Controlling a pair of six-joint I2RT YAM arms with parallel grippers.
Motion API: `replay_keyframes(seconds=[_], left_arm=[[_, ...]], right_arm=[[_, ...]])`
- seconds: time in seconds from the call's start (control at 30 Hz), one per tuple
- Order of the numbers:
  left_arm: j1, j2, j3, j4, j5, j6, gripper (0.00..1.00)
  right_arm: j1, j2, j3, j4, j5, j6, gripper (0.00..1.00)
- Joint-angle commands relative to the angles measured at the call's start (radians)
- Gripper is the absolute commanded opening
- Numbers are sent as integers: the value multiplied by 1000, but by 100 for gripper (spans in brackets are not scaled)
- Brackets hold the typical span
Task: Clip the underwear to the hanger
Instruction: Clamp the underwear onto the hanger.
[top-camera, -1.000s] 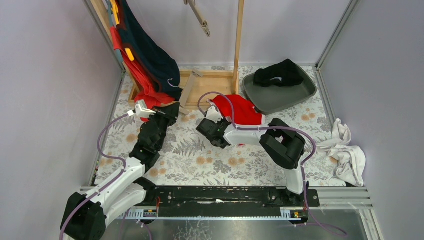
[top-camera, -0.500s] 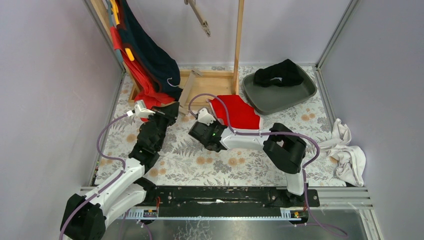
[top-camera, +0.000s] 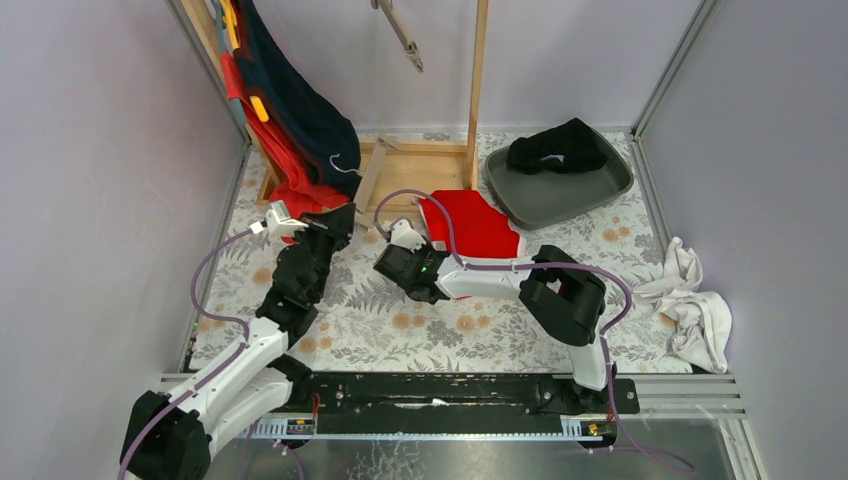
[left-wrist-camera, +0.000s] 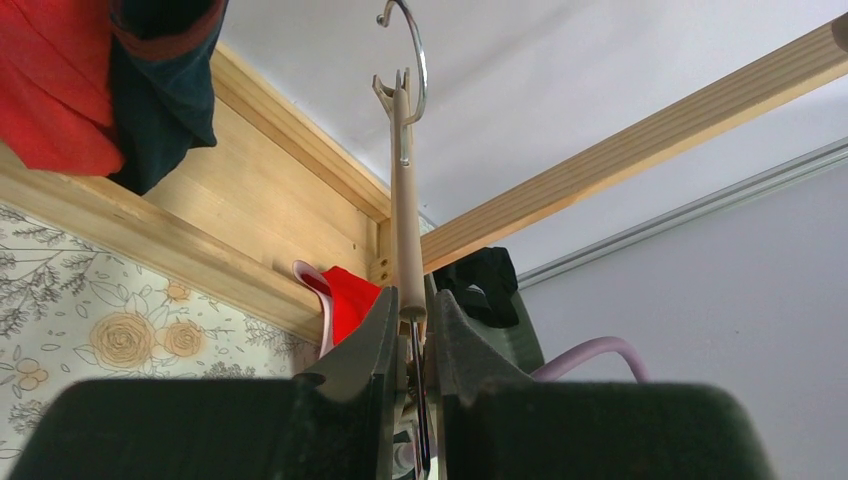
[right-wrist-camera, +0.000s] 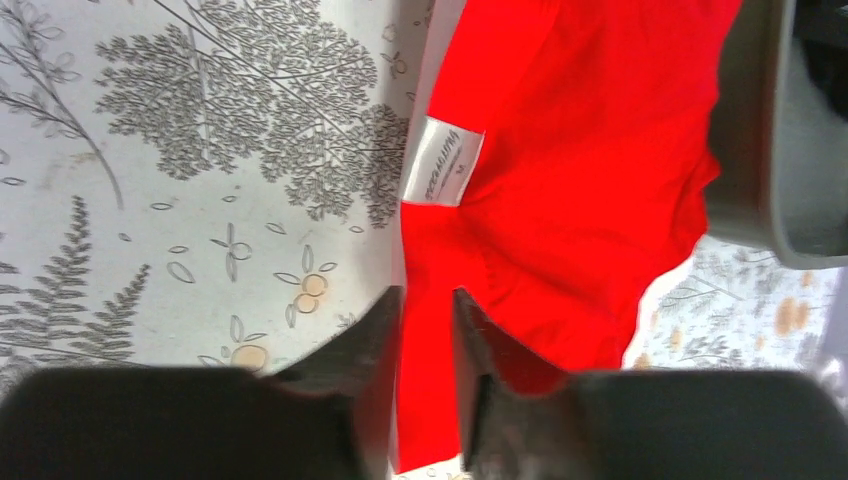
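- The right end effector (right-wrist-camera: 428, 300) has its jaws slightly parted, straddling the near hem of the red underwear (right-wrist-camera: 570, 170). No cloth looks pinched between them.
- The left end effector (left-wrist-camera: 413, 300) is clamped tight on the wooden hanger (left-wrist-camera: 404, 200). It holds the hanger edge-on, hook (left-wrist-camera: 418, 50) pointing up and away, close to the wooden rack (left-wrist-camera: 250, 220).
- The underwear lies flat on the desk (right-wrist-camera: 180, 230), well apart from the hanger. Its white label (right-wrist-camera: 442, 160) sits at the hem just ahead of the right fingers, and its far side reaches the rim of the grey tray (right-wrist-camera: 760, 130).
- The step in hand looks like taking hold of the hem so it can be carried to a clip.
- To do it well, press low enough that one finger slides under the hem, then close on the full thickness of the fabric and not on the label alone.
- A hold near a corner of the hem should suit better than the middle, leaving a free stretch of edge to feed into the clip.
- Lift straight up first, so the cloth comes clear of the tray rim without dragging on it.
- The left arm should keep the hanger steady and turn a clip toward the right arm. The clips themselves are not clear in these views.
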Motion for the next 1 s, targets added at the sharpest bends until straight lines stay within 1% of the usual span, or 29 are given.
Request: replay_keyframes(seconds=[0.0, 0.03, 0.07, 0.13, 0.23, 0.37, 0.5, 0.63, 0.77, 0.83, 0.97], left_arm=[[-6, -21, 7, 76, -23, 14, 0], [-7, -22, 8, 76, -23, 14, 0], [-7, -22, 8, 75, -22, 14, 0], [-7, -21, 8, 75, -23, 14, 0], [-6, -19, 10, 71, -20, 14, 0], [-8, -18, 13, 68, -14, 11, 0], [-9, -15, 13, 71, -9, 9, 0], [-6, -8, 13, 75, -7, 6, 0], [-7, -11, 12, 69, -5, 6, 0], [-7, -18, 12, 63, -6, 6, 0], [-7, -20, 13, 62, -7, 6, 0]], right_arm=[[5, -35, 16, 46, -74, -9, 40], [3, -52, 4, 55, -81, -8, 50], [2, -68, -6, 63, -86, -7, 55], [-2, -104, -24, 71, -92, -6, 60], [-35, -160, -56, 62, -137, 13, 61], [-134, -287, -172, 111, -300, 38, 61], [-230, -369, -256, 147, -449, 14, 62], [-297, -380, -295, 167, -567, -6, 63], [-360, -392, -349, 238, -725, 3, 66], [-363, -390, -362, 260, -767, 4, 67], [-365, -358, -362, 268, -787, -1, 70]])
